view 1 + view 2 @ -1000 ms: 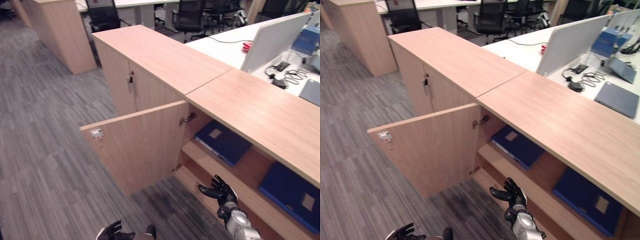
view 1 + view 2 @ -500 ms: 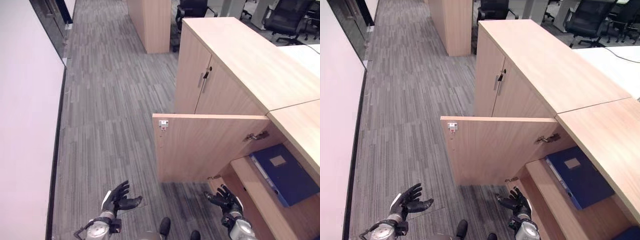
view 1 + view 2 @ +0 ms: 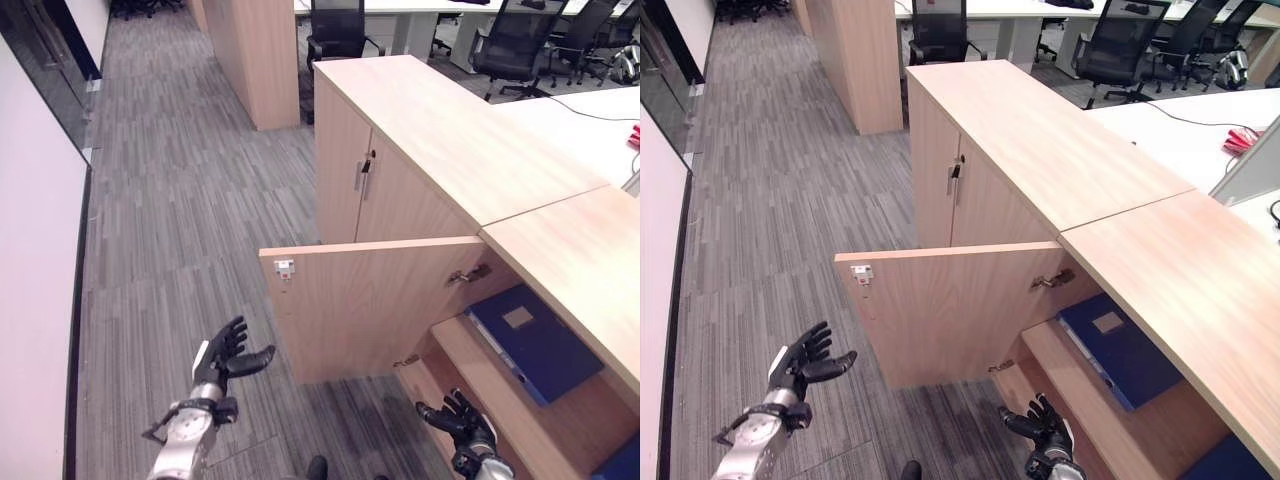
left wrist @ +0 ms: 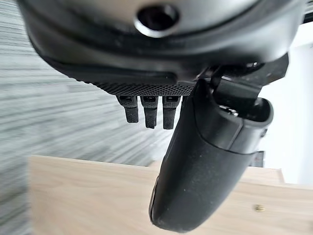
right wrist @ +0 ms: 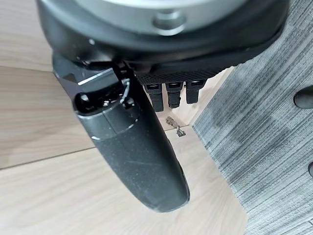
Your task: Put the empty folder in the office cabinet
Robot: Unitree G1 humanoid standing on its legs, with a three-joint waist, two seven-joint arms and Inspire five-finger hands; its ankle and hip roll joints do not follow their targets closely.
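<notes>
folder (image 3: 535, 340), the blue one, lies flat on a shelf inside the open cabinet (image 3: 560, 250), up and to the right of the right hand and not touching it. no hand holds it.

left hand (image 3: 225, 358) is up in the air over the grey carpet floor (image 3: 180, 220), fingers spread wide and holding nothing. the open cabinet door (image 3: 375, 305) is to the right of this hand, near but apart. the door sticks out from the cabinet.

right hand (image 3: 455, 420) is low down, just past the bottom corner of the door, by the low shelf (image 3: 1080, 385). its fingers are spread out and it holds nothing. black office chairs (image 3: 340, 30) stand far behind the cabinet.
</notes>
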